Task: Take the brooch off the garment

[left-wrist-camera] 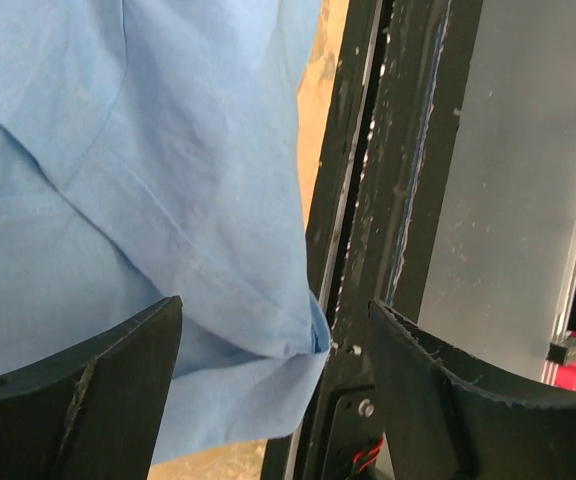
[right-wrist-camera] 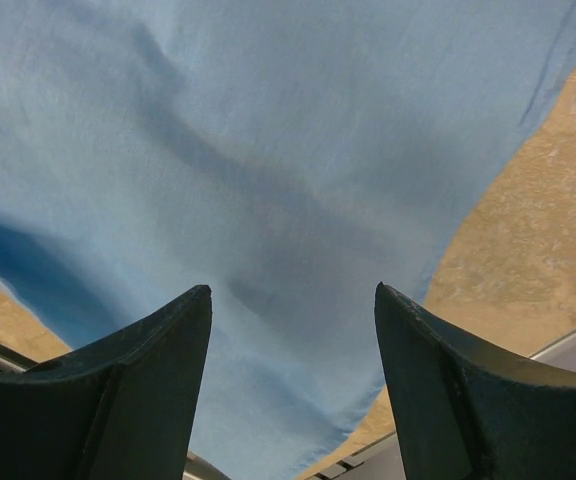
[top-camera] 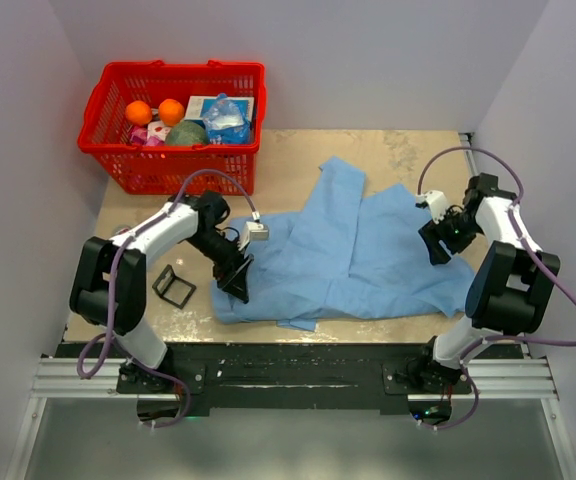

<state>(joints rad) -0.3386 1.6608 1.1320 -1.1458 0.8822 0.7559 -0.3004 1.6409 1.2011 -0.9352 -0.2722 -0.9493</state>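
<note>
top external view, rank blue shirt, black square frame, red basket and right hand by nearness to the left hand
1. blue shirt, right at the left hand
2. black square frame, just to its left
3. red basket, far left corner
4. right hand, across the shirt

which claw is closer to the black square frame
The left claw, open at the near-left corner of the shirt, with the black frame lying just beside that arm. The right claw is across the shirt, at its right edge.
</note>
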